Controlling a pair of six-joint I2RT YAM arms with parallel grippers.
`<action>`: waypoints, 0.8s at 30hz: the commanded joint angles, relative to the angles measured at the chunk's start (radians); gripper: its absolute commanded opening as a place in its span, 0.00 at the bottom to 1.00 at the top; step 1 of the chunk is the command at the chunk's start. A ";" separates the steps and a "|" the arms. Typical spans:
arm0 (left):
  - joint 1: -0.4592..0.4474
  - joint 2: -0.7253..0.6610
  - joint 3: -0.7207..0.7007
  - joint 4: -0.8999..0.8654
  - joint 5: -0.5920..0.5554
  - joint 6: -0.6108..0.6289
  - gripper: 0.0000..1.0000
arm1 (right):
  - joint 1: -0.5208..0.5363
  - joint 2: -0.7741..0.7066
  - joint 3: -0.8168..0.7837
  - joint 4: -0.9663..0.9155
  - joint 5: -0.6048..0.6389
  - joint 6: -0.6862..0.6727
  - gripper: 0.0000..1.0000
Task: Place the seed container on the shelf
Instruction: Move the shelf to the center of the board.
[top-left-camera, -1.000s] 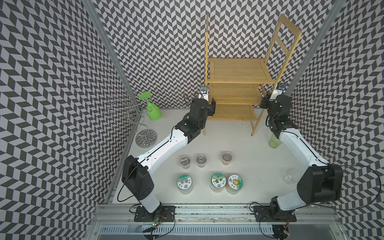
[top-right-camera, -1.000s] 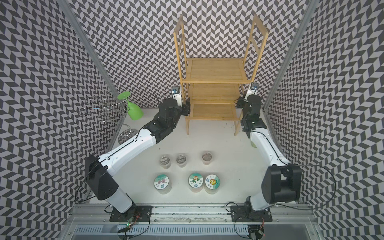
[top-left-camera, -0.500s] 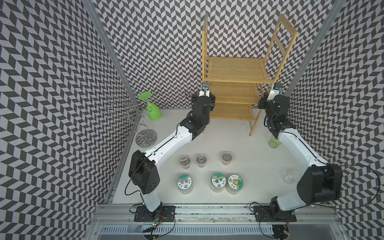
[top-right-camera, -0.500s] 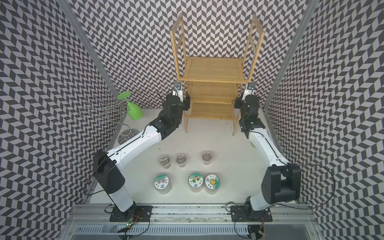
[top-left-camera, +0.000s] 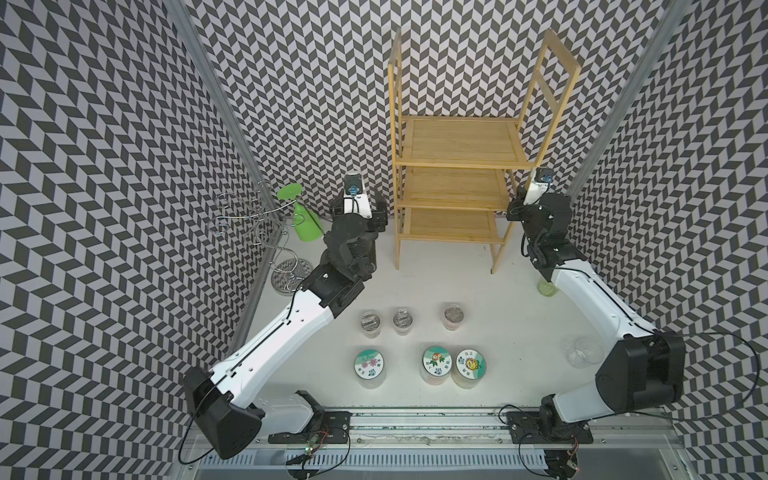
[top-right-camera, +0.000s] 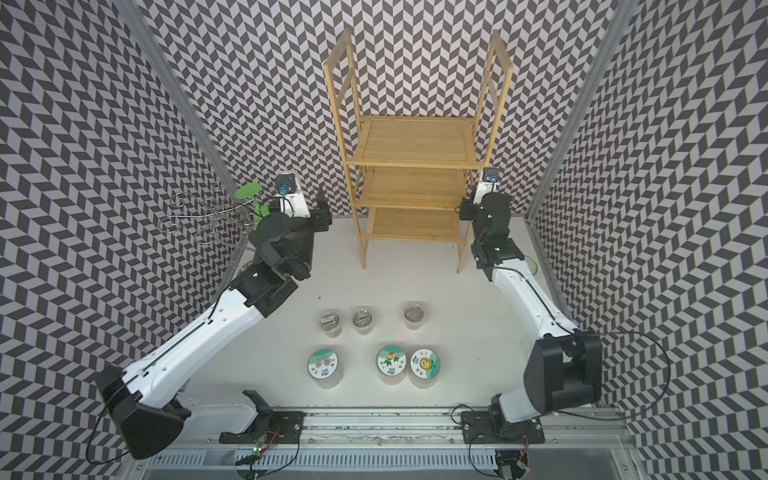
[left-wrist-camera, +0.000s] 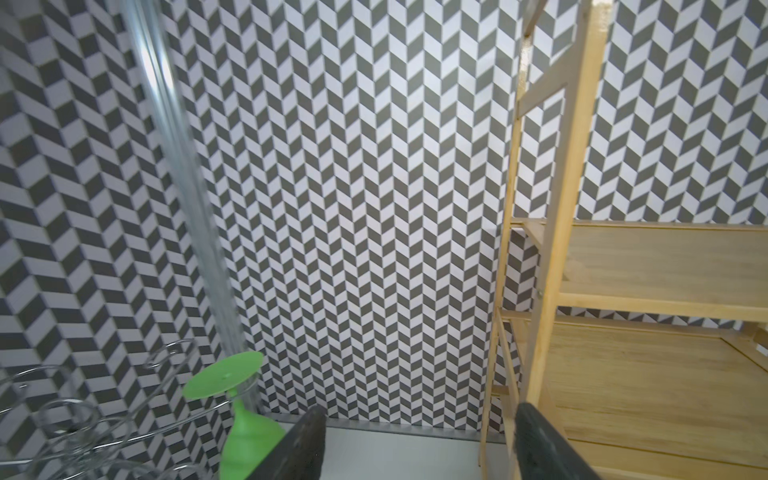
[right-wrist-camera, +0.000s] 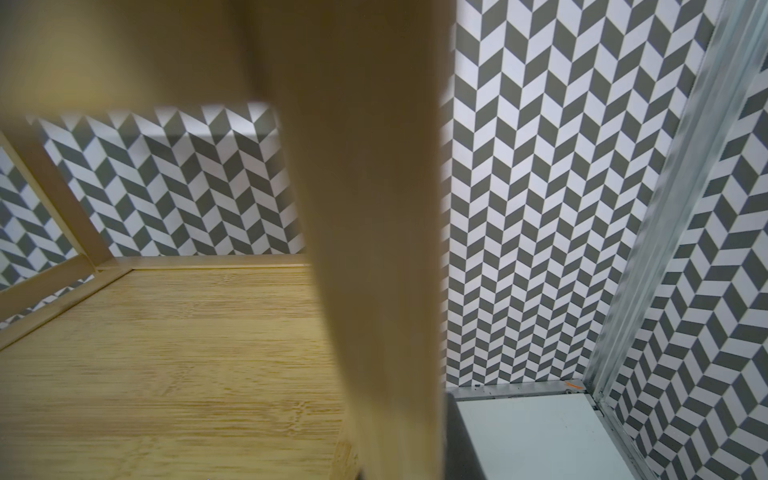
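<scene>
Left arm (top-left-camera: 291, 328), right arm (top-left-camera: 590, 295) flanking shelf (top-left-camera: 457, 141)

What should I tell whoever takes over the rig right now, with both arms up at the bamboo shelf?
Left gripper: open, empty, beside the shelf's near front post.
Right gripper: shut on the shelf's other front post.
Jars: three small silver-lidded jars and three picture-lidded jars stand in two rows on the table; which holds seeds is unclear.
Done: nothing placed; all three tiers bare.
Left: release the post, pick the seed jar, set it on a tier.
</scene>
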 joint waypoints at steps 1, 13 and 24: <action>0.030 -0.072 -0.051 -0.051 -0.026 -0.008 0.73 | 0.084 -0.032 0.008 -0.022 -0.157 0.128 0.00; 0.109 -0.262 -0.168 -0.152 -0.046 -0.033 0.74 | 0.311 -0.087 -0.092 -0.003 0.052 0.284 0.00; 0.113 -0.326 -0.209 -0.198 -0.050 -0.056 0.74 | 0.387 -0.112 -0.097 -0.042 0.145 0.328 0.00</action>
